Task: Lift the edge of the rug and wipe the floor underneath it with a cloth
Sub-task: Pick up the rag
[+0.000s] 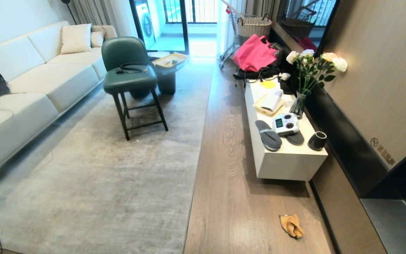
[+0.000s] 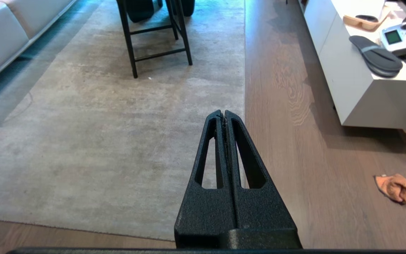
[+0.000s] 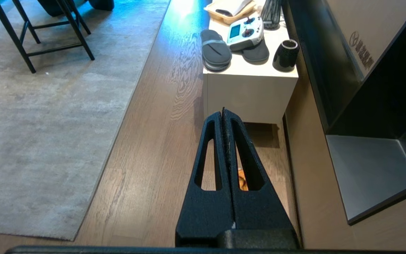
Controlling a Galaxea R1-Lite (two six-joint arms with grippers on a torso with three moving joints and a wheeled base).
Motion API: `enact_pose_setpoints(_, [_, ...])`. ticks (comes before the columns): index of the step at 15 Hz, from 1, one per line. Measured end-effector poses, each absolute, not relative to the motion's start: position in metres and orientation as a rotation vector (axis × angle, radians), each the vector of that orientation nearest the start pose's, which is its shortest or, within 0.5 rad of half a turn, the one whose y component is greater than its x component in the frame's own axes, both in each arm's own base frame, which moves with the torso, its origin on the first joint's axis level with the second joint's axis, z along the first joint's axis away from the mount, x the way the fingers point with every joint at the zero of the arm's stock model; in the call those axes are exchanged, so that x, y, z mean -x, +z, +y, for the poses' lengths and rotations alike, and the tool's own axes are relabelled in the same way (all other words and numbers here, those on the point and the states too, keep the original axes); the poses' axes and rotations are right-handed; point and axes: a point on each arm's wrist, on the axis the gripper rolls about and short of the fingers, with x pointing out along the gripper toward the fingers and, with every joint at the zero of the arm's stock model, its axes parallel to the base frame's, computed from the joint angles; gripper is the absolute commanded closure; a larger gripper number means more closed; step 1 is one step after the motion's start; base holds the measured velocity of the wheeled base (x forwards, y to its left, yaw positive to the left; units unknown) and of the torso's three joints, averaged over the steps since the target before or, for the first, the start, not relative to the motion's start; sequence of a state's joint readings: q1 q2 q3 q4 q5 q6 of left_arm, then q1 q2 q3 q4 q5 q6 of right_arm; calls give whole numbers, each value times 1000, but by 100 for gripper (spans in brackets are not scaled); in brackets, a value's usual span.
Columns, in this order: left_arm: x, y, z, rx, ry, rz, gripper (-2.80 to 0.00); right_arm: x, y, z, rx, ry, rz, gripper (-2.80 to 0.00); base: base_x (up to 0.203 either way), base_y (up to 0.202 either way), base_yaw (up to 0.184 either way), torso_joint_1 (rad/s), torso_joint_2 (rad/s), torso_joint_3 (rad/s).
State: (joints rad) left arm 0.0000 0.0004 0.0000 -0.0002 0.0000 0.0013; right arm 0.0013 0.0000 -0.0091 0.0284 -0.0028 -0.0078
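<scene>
Both arms idle, neither in the head view; left gripper has its fingers pressed together, nothing held, hanging above the rug close to its long border; right gripper likewise closed and empty, above the bare floor in front of the white cabinet.

The rug edge lies flat, running straight along the planks from near to far; its near corner shows in the right wrist view, also flat on the wood.

The cloth lies crumpled on the floor near the wall side, well apart from the rug, in front of the cabinet's near end; in the right wrist view only a sliver of it shows through the finger slot.

Green chair stands on the rug; slippers and a remote controller on the cabinet top.
</scene>
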Motion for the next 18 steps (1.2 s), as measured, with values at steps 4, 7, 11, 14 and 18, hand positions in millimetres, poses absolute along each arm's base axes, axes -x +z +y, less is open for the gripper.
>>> enact_pose_setpoints(4, [23, 75, 0, -1, 0, 0, 0, 24, 75, 0, 4, -2, 20, 0, 0, 0, 0, -185, 530, 343])
enact_pose_setpoints(7, [23, 75, 0, -1, 0, 0, 0, 24, 75, 0, 2, -2, 20, 0, 0, 0, 0, -168, 535, 362])
enact_pose_setpoints(11, [23, 75, 0, -1, 0, 0, 0, 24, 75, 0, 1, -2, 20, 0, 0, 0, 0, -132, 506, 364])
enact_pose_setpoints(14, [23, 75, 0, -1, 0, 0, 0, 24, 75, 0, 1, -2, 20, 0, 0, 0, 0, -97, 478, 378])
enact_pose_setpoints(18, [23, 75, 0, -1, 0, 0, 0, 24, 75, 0, 1, -1, 19, 0, 0, 0, 0, -58, 458, 394])
